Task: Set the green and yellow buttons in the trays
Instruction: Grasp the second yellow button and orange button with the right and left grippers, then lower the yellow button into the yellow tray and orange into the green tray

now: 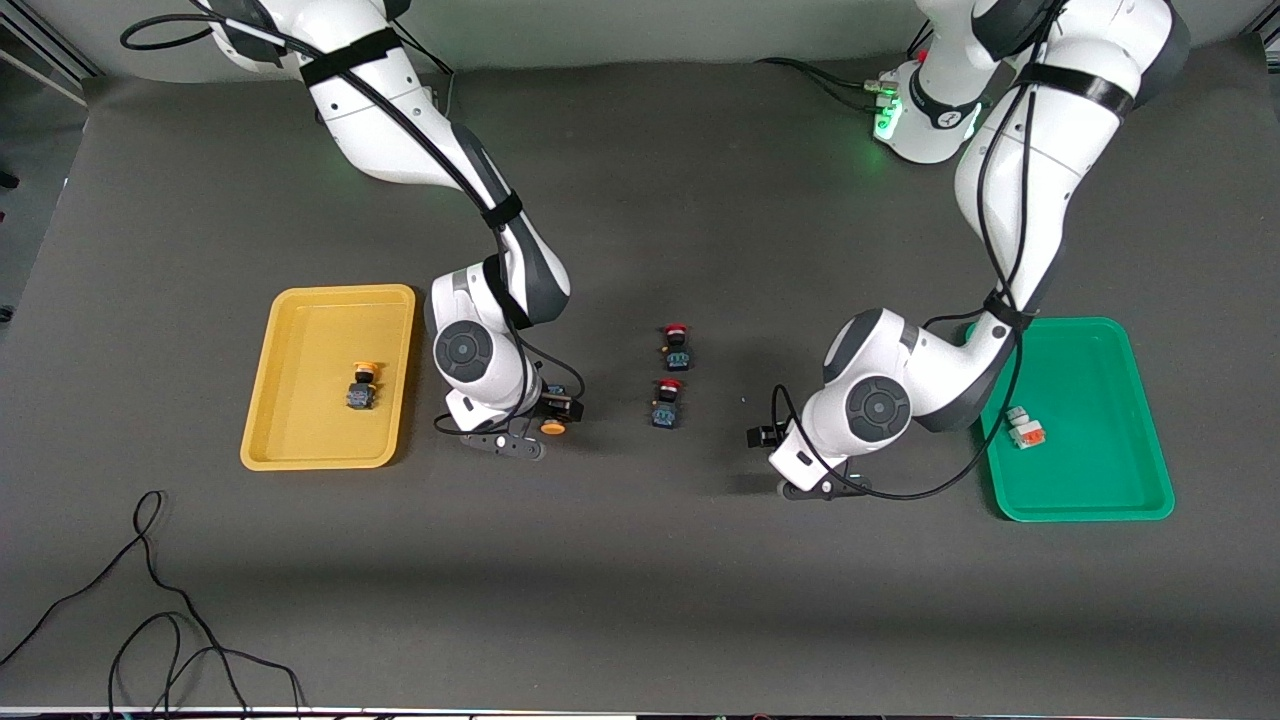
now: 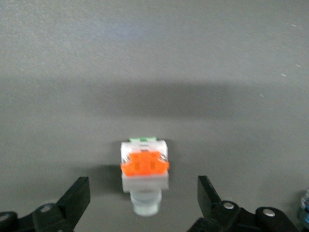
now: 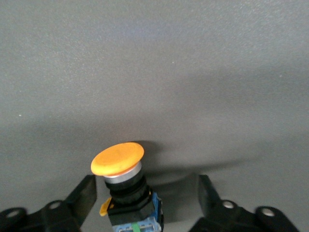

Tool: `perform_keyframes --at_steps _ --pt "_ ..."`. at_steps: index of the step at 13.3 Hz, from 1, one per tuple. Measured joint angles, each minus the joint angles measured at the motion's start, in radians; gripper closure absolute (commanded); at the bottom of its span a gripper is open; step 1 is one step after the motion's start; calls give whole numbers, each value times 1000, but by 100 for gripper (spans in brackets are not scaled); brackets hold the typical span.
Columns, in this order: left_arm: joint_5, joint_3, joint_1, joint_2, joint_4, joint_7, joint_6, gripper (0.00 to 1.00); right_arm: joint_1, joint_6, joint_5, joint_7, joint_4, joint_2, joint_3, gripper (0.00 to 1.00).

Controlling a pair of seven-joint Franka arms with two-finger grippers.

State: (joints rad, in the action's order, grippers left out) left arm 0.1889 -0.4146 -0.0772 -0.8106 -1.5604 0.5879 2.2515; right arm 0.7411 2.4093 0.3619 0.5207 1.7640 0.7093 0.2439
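**Both end effectors low over loose buttons on the bench**

The right end effector [image 3: 145, 203] sat open around a yellow-capped button [image 3: 118, 159] lying on the bench [image 1: 640, 580] beside the yellow tray [image 1: 290, 320], fingers apart from it. That tray held another yellow-capped button [image 1: 362, 387]. The left end effector [image 2: 144, 205] sat open astride a white-grey button [image 2: 145, 166] on the bench near the green tray [image 1: 1090, 500], which held a second white-grey button [image 1: 1025, 428]. Two red-capped buttons [image 1: 676, 345] lay between the arms.
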Motion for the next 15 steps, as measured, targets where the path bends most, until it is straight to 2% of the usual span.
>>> perform_keyframes --at_steps 1,2,3,4,6,8,10,12,15 --pt "0 11 -4 -5 0 0 8 21 0 7 0 0 0 4 -1 92" --pt "0 28 -15 -7 0 0 19 42 0 8 0 0 -1 5 -1 100" --pt "0 45 -28 -7 0 2 29 64 0 8 0 0 -3 4 0 100" --pt "0 53 -36 -7 0 9 33 81 0 8 0 0 -7 3 2 100" --pt "0 56 -44 -7 1 20 35 99 0 7 2 0 -18 -2 2 100" --pt "0 57 -49 -6 3 25 35 100 -1 -23 3 0 -28 -28 13 100" --pt "0 57 -53 -3 12 36 29 100 -10 -133 3 -18 -35 -96 52 100" --pt "-2 57 -52 36 48 37 -63 100 -14 -268 2 -95 -41 -182 127 100" --pt "-5 58 -44 193 78 37 -292 100 -21 -479 2 -288 -43 -312 288 100"
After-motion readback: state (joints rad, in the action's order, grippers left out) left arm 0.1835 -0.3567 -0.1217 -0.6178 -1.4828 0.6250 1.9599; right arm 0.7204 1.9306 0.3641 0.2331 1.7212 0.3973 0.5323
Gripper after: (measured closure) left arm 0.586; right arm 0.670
